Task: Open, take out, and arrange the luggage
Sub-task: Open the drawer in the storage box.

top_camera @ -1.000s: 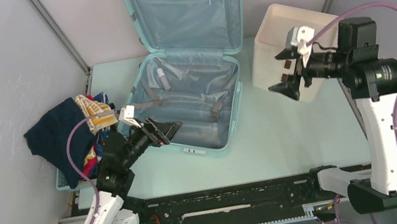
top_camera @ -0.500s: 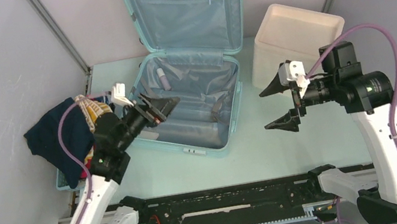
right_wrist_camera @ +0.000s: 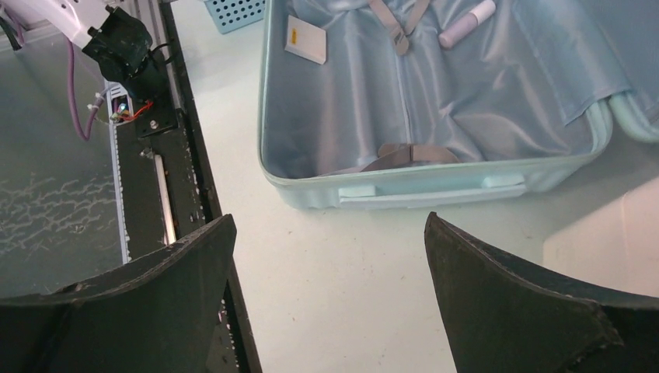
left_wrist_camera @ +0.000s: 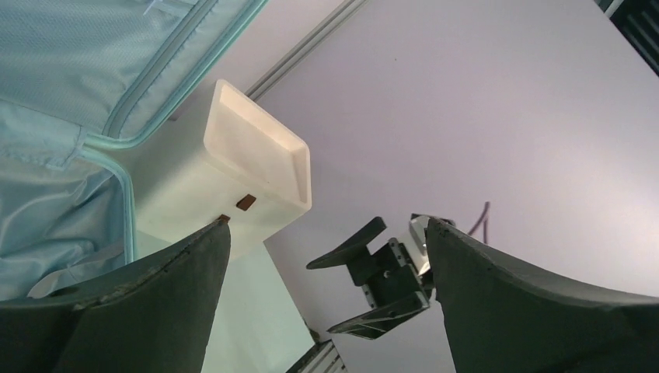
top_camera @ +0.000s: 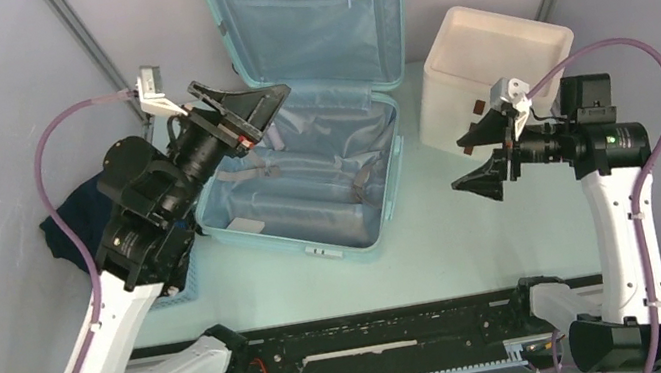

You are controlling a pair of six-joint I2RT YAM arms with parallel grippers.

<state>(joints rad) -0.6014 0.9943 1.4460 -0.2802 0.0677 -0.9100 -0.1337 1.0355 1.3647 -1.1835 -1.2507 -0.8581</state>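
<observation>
One suitcase (top_camera: pixel 309 200) lies open on the one bench (top_camera: pixel 437 240). Inside the suitcase are one pale pink tube (right_wrist_camera: pixel 466 23) and one small white packet (right_wrist_camera: pixel 305 39). To its right stands one cream box (top_camera: pixel 486 49) with two brown tabs (left_wrist_camera: pixel 245 202). To its left are one blue basket (right_wrist_camera: pixel 233 11) and one navy cloth (top_camera: pixel 69 225). There are two claws, the left claw (top_camera: pixel 253 108) over the suitcase's left rim and the right claw (top_camera: pixel 459 163) to its right.

Left gripper (left_wrist_camera: pixel 326 227): fingers spread wide, nothing between them. Open suitcase (left_wrist_camera: pixel 54 194) at left, lining visible. White box (left_wrist_camera: pixel 256 155) with brown tabs (left_wrist_camera: pixel 245 202) just beside it. Right gripper (left_wrist_camera: pixel 320 299) beyond, jaws apart.
</observation>
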